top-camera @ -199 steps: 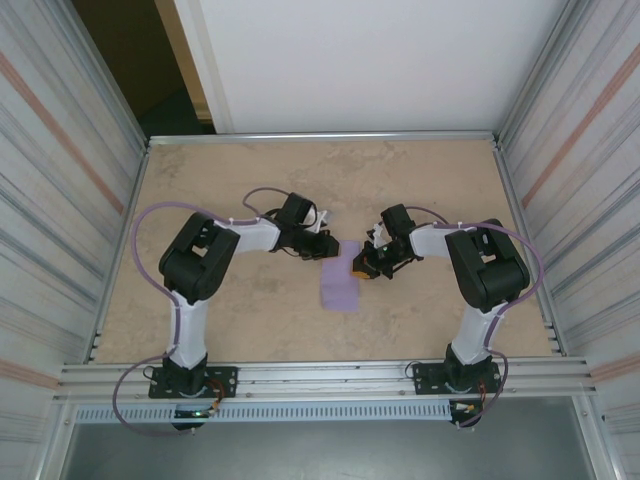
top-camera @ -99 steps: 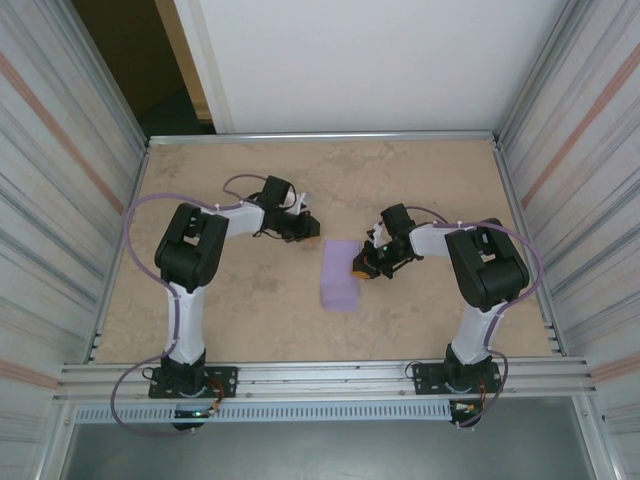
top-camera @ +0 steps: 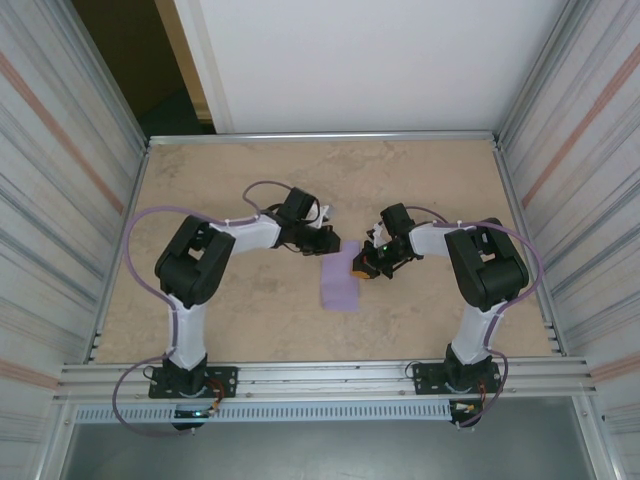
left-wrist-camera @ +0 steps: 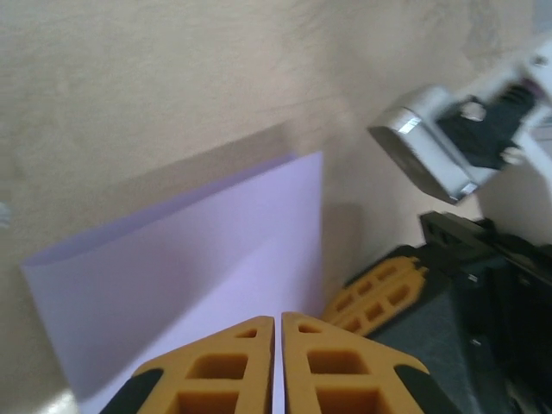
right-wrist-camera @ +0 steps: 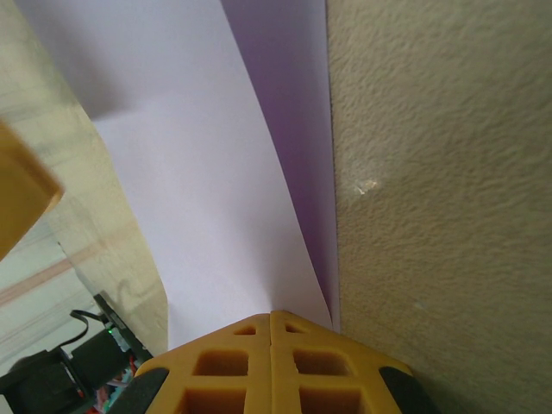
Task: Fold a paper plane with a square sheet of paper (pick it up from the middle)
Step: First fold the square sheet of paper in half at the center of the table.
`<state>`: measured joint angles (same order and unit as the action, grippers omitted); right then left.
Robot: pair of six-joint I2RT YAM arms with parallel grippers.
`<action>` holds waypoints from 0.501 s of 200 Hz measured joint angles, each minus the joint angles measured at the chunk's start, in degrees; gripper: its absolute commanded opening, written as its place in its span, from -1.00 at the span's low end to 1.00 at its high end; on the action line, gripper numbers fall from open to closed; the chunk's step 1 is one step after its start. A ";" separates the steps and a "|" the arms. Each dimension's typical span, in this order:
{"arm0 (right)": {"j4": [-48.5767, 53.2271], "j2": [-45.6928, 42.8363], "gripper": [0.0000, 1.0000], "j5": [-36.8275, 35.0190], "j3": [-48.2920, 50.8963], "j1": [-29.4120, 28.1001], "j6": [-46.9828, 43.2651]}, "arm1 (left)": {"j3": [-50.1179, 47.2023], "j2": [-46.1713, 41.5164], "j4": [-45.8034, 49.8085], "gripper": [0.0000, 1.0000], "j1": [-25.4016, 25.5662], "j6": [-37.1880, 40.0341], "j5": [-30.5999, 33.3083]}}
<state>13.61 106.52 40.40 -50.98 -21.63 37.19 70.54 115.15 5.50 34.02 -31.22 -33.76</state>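
Note:
The square sheet of paper (top-camera: 338,285) lies folded into a narrow lavender strip on the table, between the arms. My left gripper (top-camera: 347,247) is slightly open at the strip's far end, its tips (left-wrist-camera: 279,321) just over the paper (left-wrist-camera: 190,259). My right gripper (top-camera: 360,270) is shut at the strip's right edge. In the right wrist view its tips (right-wrist-camera: 271,315) meet the corner of the raised upper layer (right-wrist-camera: 198,172), with a darker layer beneath. Whether the right gripper pinches the paper I cannot tell. The right fingers (left-wrist-camera: 379,293) show beside the paper in the left wrist view.
The beige table (top-camera: 250,180) is fenced by metal walls left (top-camera: 120,220) and right (top-camera: 520,220), with a white panel (top-camera: 380,70) behind. Both arm bases stand on the rail at the near edge (top-camera: 320,380).
The left gripper drew back to the left away from the paper, then returned to the strip's far end. The right gripper and paper stayed put.

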 measured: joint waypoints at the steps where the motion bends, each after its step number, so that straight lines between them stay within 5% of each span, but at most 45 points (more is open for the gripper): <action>1: 0.00 0.00 -1.00 0.00 0.00 0.02 0.00 | 0.07 0.09 0.09 -0.79 -0.04 -0.04 0.07; 100: 1.03 0.37 -1.00 -0.02 -0.63 0.02 0.02 | 5.66 6.10 4.50 -0.77 -5.22 -2.80 -0.33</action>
<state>14.63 106.89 40.38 -51.62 -21.61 37.21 76.20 121.25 10.00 28.80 -34.02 -34.09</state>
